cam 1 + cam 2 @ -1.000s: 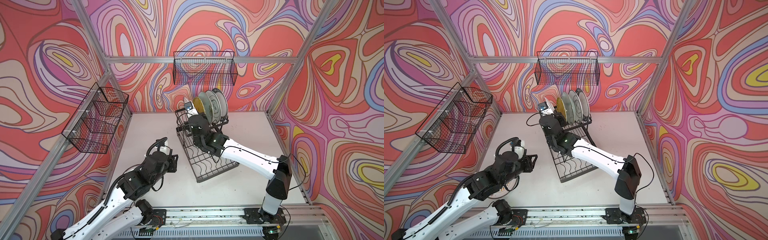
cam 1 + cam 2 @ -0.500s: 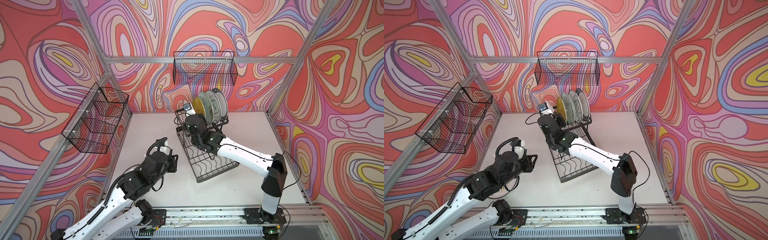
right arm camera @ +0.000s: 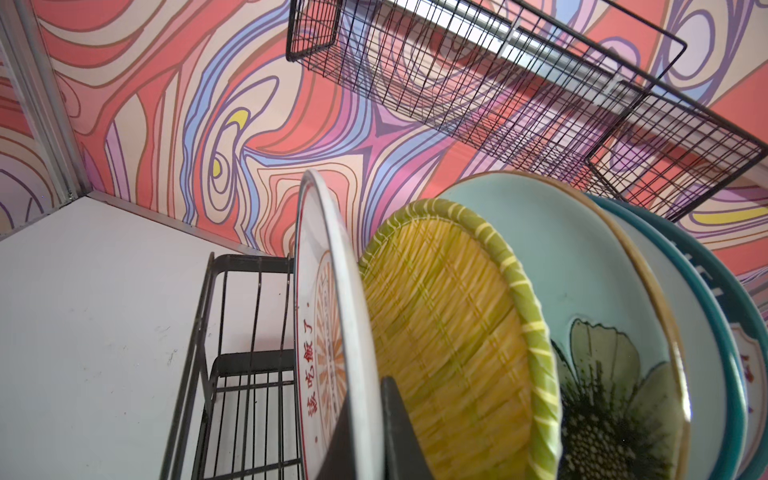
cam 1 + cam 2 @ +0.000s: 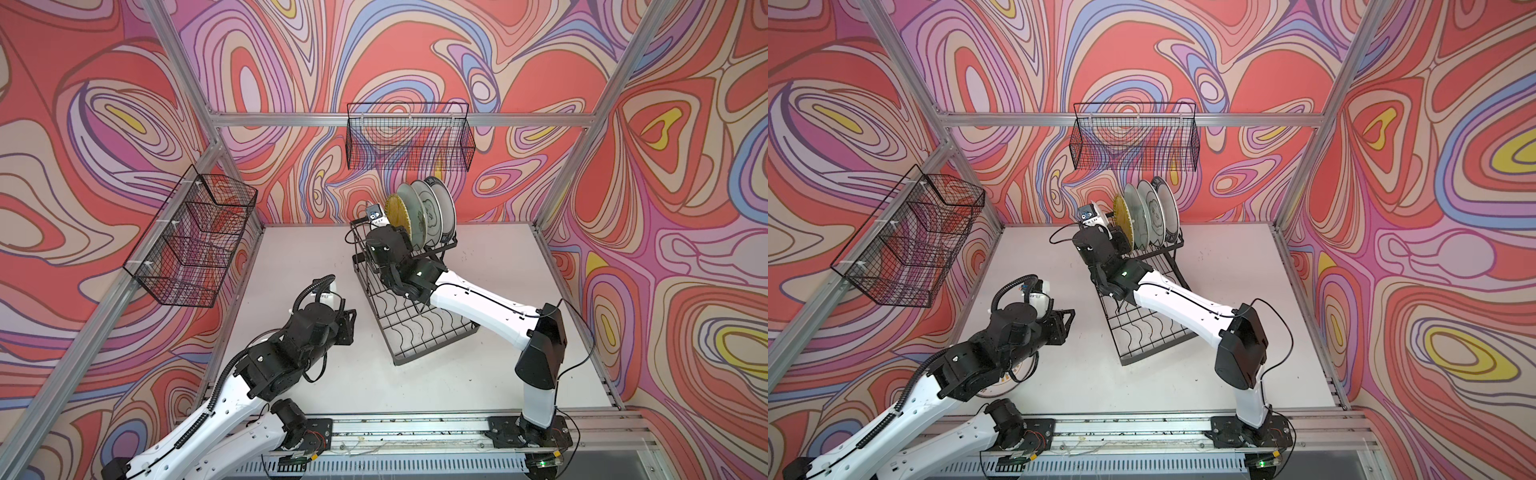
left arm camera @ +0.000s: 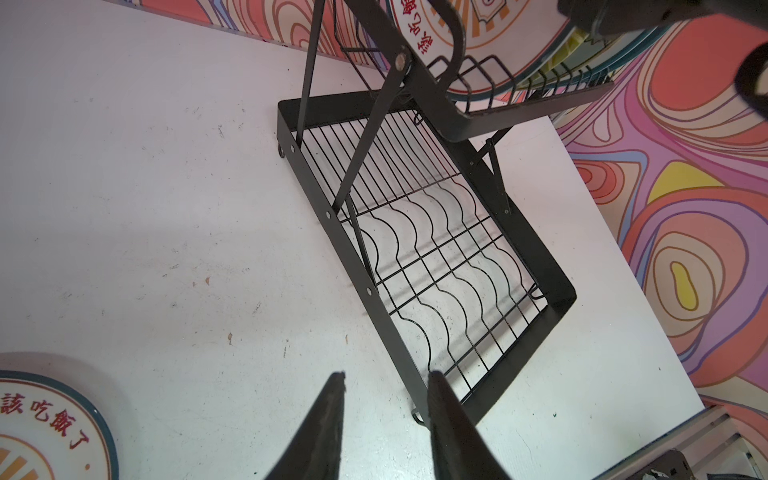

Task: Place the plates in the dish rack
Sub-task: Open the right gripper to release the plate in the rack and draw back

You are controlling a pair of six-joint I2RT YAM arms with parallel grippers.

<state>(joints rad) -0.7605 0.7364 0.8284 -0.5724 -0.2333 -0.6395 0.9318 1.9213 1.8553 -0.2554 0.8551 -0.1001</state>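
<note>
- White tabletop [image 4: 498, 270], ringed by swirl-patterned walls, carries the dish rack [image 4: 436, 347]. A row of upright plates [image 4: 430, 212] fills its raised tier [image 4: 1154, 249].
- One sunburst plate [image 3: 328, 332] stands on edge at the end of that row, just beside the yellow woven plate [image 3: 449, 332]. Since a second ago it has edged slightly leftward in the top views, and the right arm's elbow has drawn in the same way.
- Its rim is pinched between the closed fingers of the right gripper [image 3: 368, 411], one finger on each face. Whether its lower edge sits in a slot I cannot tell.
- Second sunburst plate [image 5: 45, 428] lies flat on the table, well apart from the rack.
- Left gripper [image 5: 386, 374] has not moved: fingers apart and empty, above the table near the rack's front corner.
</note>
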